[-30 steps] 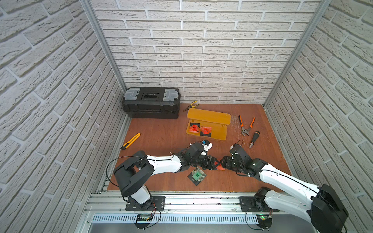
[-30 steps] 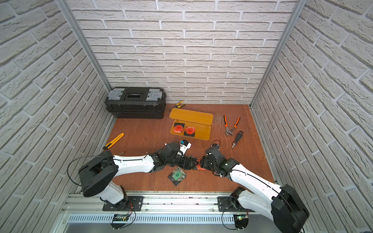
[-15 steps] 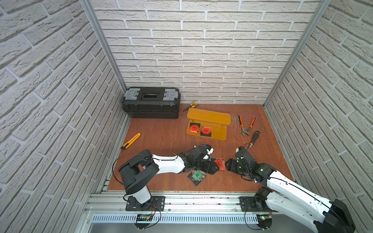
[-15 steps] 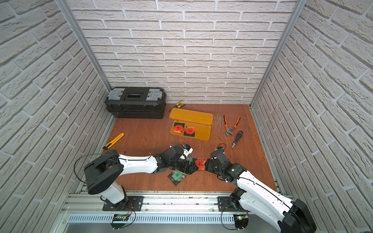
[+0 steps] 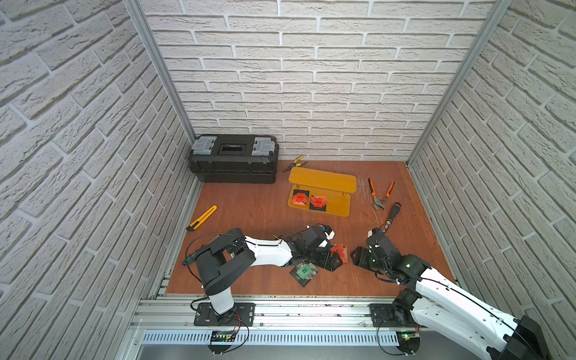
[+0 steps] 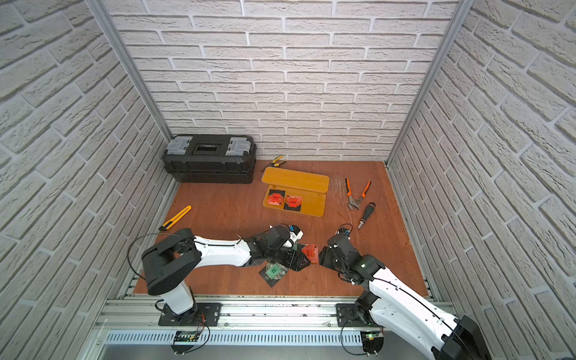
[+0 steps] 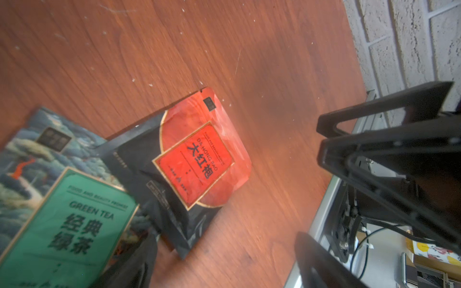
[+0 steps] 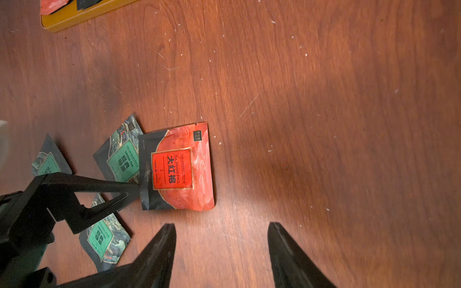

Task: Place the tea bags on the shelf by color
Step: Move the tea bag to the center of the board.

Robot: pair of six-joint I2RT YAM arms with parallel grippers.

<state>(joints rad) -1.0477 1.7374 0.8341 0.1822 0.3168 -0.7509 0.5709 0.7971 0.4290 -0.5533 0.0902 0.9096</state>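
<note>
Between the left jaws and the right jaws, a loose red tea bag (image 8: pixel 178 167) is laid flat on the bench (image 5: pixel 249 215), label up. The right jaws are spread apart, and nothing is held in them. The loose red tea bag is found just past their tips, a little to one side. The left jaws are spread wide as well, and nothing is pinched by them. One tip of the left jaws is seen right at the black edge of the loose red tea bag.

Three green bags are seen close to the left jaws in the right wrist view. The first green tea bag (image 8: pixel 122 162) is pushed up against the loose red tea bag. The second green tea bag (image 8: pixel 103 237) and the third green tea bag (image 8: pixel 47 164) are partly hidden by the left jaws.

Well away from both sets of jaws, the shelf (image 5: pixel 322 182) is stood near the back wall, next to a black toolbox (image 5: pixel 233 157). Two red bags are laid side by side on its lower plate: the first shelf tea bag (image 5: pixel 300 198) and the second shelf tea bag (image 5: pixel 318 202). Orange pliers (image 5: pixel 381 193) and a screwdriver (image 5: pixel 392 213) are seen on the bench, well apart from the right jaws.
</note>
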